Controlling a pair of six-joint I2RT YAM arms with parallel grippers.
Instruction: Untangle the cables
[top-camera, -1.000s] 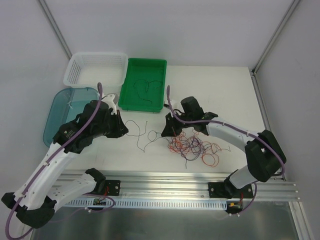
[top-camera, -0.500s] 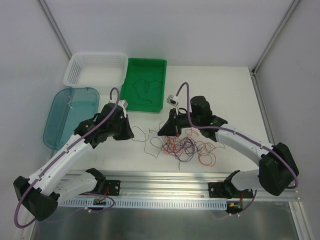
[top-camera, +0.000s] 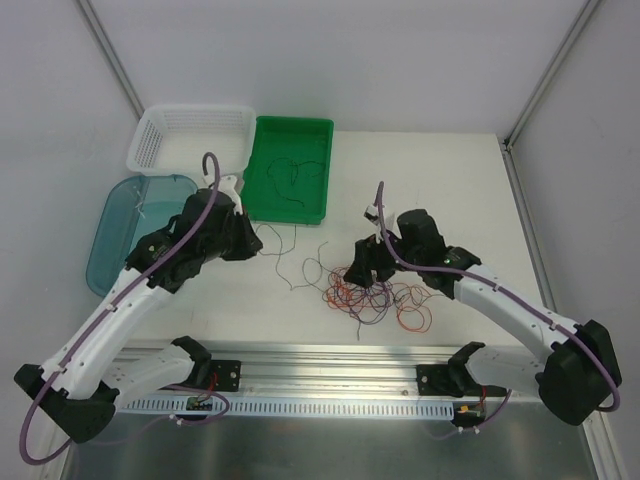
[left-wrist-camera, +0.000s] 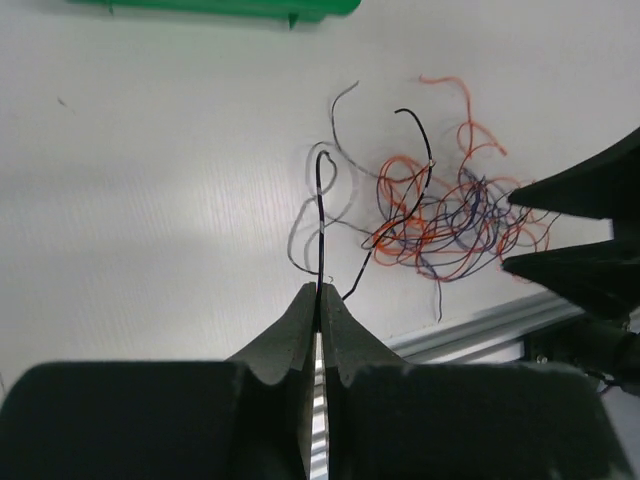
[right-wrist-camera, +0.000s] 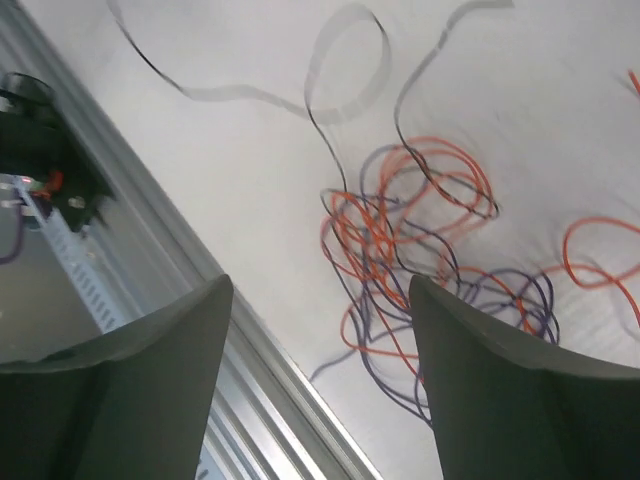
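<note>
The cables (top-camera: 378, 293) lie as a loose tangle of red-orange, purple and black wires on the white table; the tangle (left-wrist-camera: 450, 225) also shows in the left wrist view. My left gripper (top-camera: 254, 243) sits left of the tangle, near the green tray. Its jaws (left-wrist-camera: 320, 290) are shut on one black cable (left-wrist-camera: 320, 205), which runs out ahead and curls back toward the tangle. My right gripper (top-camera: 365, 272) hovers over the tangle's left side. Its fingers (right-wrist-camera: 320, 285) stand wide open with nothing between them, above the cables (right-wrist-camera: 420, 230).
A green tray (top-camera: 295, 122) with a few thin wires in it stands at the back, a white basket (top-camera: 190, 122) to its left, and a blue translucent lid (top-camera: 118, 215) further left. An aluminium rail (top-camera: 340, 358) runs along the near table edge.
The right gripper has opened and shifted right over the tangle. The left gripper, still shut on the black cable, has drawn back toward the green tray.
</note>
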